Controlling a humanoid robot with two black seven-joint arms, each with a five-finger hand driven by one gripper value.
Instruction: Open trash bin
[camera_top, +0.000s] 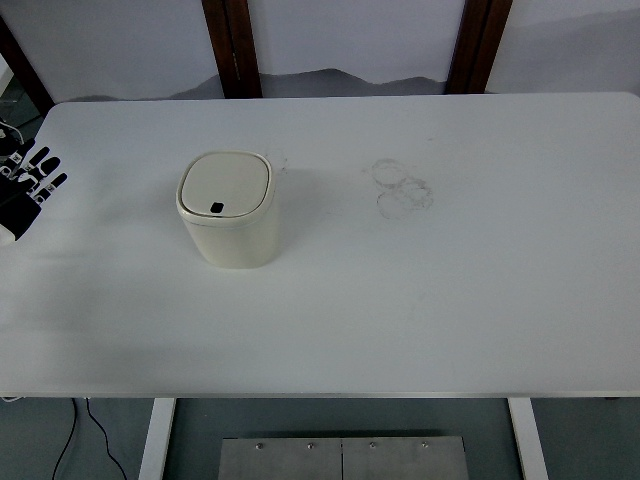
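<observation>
Resting my left hand (28, 185) at the tabletop's (450, 300) far left edge, fingers spread and holding nothing; my right hand is not showing. I am looking at the trash bin (228, 210), cream, upright, lid (225, 184) closed, left of centre and well apart from my hand. I am judging the dark push button (217, 208) at the lid's near edge as the target: approach from above, one fingertip pressing straight down, not shoving the bin.

The trash bin (229, 208) stands upright on the table (480, 320), left of centre, lid closed on top, with the left hand (25, 185) well apart at the table's left edge
</observation>
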